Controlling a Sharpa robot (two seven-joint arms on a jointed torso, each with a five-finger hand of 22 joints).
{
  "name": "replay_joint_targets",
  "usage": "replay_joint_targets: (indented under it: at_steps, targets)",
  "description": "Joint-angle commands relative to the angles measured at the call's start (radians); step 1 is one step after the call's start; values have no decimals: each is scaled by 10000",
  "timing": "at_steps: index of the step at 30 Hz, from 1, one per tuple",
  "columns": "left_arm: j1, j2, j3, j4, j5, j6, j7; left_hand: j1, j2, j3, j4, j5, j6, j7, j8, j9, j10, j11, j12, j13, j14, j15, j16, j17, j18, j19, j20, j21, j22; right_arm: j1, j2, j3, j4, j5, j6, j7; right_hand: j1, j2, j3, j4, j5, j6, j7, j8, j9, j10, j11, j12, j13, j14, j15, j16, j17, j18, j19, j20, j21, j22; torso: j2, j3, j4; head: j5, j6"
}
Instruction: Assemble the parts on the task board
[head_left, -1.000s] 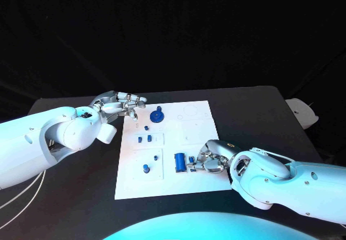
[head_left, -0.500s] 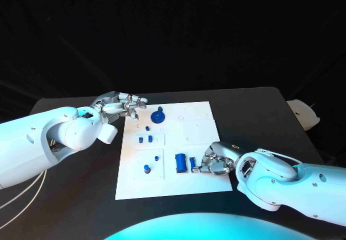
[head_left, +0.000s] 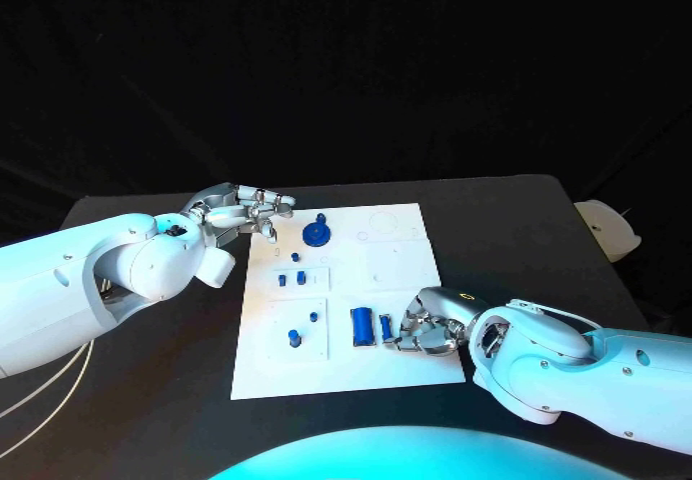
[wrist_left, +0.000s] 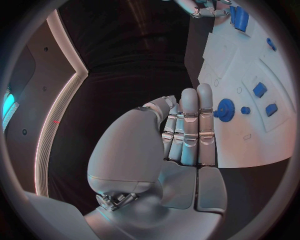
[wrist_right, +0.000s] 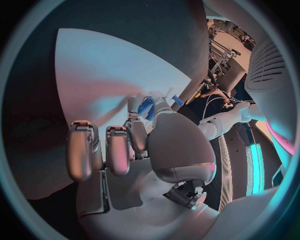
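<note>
The black worktop (head_left: 534, 235) carries the white board (head_left: 397, 265) at its middle. The left hand (head_left: 242, 212) is held at the board's far left corner, fingers together, nothing grasped. The right hand (head_left: 421, 325) rests at the near right part, fingertips close to a slim blue part (head_left: 384, 327), beside a blue block (head_left: 361, 326). A gear (head_left: 316, 234) lies by the left hand.

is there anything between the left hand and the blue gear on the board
Nothing visible stands in the way. The left hand hovers at the task board's far left corner, holding nothing, and the blue gear lies just beside its fingertips with only bare white board between them; the left wrist view shows the same open gap.
</note>
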Motion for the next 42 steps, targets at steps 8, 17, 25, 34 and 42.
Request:
replay_joint_targets:
  at_steps: [8,17,25,34,42]
  targets:
    - [6,29,5,-26,-15,38,12,37,94,75,-27,53,-61,19,42,-13,-41,5,37,-17,-68,13,7,-12,144,84,15,-37,-16,-21,147,1,-245,238,-32,-8,111,181,-153,101,238,136,-17,-15,49,105,-22,78,425,745,-27,54,1159,-119,438,-52,39,2194,2,7,-4,-34,-3]
    - [6,40,5,-52,-15,26,6,137,96,205,-101,58,-68,22,67,-28,-59,3,70,-22,-74,3,11,-37,145,97,0,-34,-17,-29,274,1,-369,326,135,-66,230,217,-184,66,319,135,-27,-11,63,102,-32,67,420,742,-35,47,1147,-115,430,-58,20,2189,-4,9,-7,-22,6]
    - [6,50,5,-57,-15,26,-4,187,86,276,-146,59,-69,26,81,-37,-63,6,91,-23,-79,-1,12,-51,145,102,-9,-27,-13,-30,300,1,-399,283,203,-65,754,253,-225,-140,343,115,-39,-11,99,99,-45,60,424,738,-48,36,1131,-111,422,-71,2,2183,-8,2,0,-46,14]
    - [6,62,4,-91,-35,27,-3,206,88,307,-163,60,-70,29,86,-40,-66,6,97,-25,-82,-2,12,-57,145,103,-12,-24,-11,-30,321,1,-337,533,-107,175,774,282,-257,-123,256,107,-28,-16,103,106,-38,75,435,736,-47,30,1122,-107,413,-72,-20,2177,-8,2,-2,-35,46]
    - [6,65,4,-96,-38,28,-4,226,113,389,-177,65,-72,34,97,-49,-75,11,112,-29,-86,-2,13,-70,143,103,-16,-15,-6,-31,308,1,-177,522,-166,228,1010,242,-378,-222,-80,101,-27,-13,129,98,-38,52,426,732,-45,18,1103,-102,403,-72,-44,2171,-6,7,-4,-44,53]
